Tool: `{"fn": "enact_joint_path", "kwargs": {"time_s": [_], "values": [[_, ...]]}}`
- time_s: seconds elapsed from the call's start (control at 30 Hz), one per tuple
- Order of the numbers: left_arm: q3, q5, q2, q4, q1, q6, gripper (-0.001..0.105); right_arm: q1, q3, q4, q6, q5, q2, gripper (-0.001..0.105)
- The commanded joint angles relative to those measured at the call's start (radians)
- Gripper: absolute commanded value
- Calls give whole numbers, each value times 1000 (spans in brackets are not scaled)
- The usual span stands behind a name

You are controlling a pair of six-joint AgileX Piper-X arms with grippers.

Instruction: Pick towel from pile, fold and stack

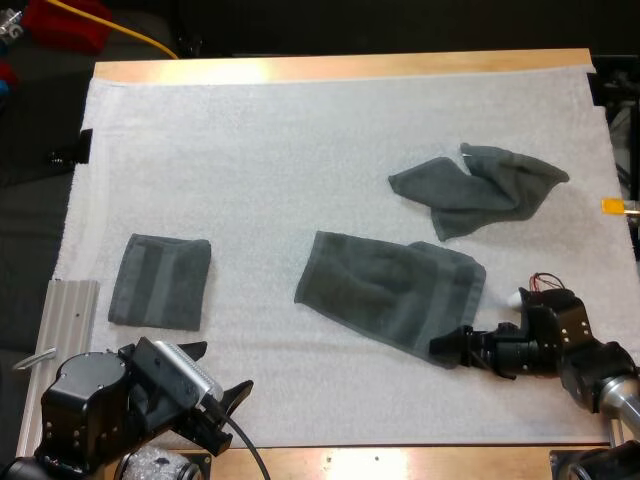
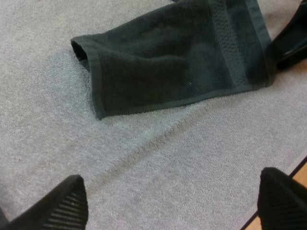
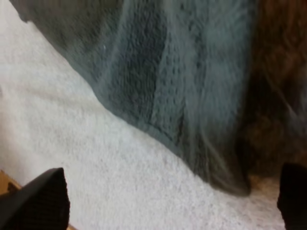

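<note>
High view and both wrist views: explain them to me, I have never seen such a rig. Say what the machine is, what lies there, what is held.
This is a robot with two arms at a table, which is covered by a white mat. The high view looks down from behind the arms, and each wrist view rides on one arm. On the mat lie a folded towel, a flattened towel in the middle and a crumpled towel farther off. The left gripper hovers open over bare mat. The right gripper, also open, is at the flattened towel's near corner. Nothing is held.
</note>
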Motion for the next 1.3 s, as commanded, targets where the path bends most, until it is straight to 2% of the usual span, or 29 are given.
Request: {"fn": "enact_joint_path", "kwargs": {"time_s": [0.0,0.33,0.57,0.9,1.03,1.07,1.17,1.27], "values": [[-7,5,5,-12,-5,0,70,-5,2,-3,4,5,2,86],[-7,5,5,-12,-5,0,70,-5,2,-55,51,3,43,86],[-7,7,5,-12,-5,0,70,-3,2,-86,52,-81,134,86],[-7,7,5,-12,-5,0,70,-3,2,-100,52,-132,178,85],[-7,7,5,-12,-5,0,70,-3,2,-97,52,-132,180,60],[-7,7,5,-12,-5,0,70,-3,2,-92,52,-132,180,51],[-7,7,5,-12,-5,0,70,-3,2,-77,52,-132,180,45],[-7,7,5,-12,-5,0,70,-3,2,-77,52,-130,180,23]]}}
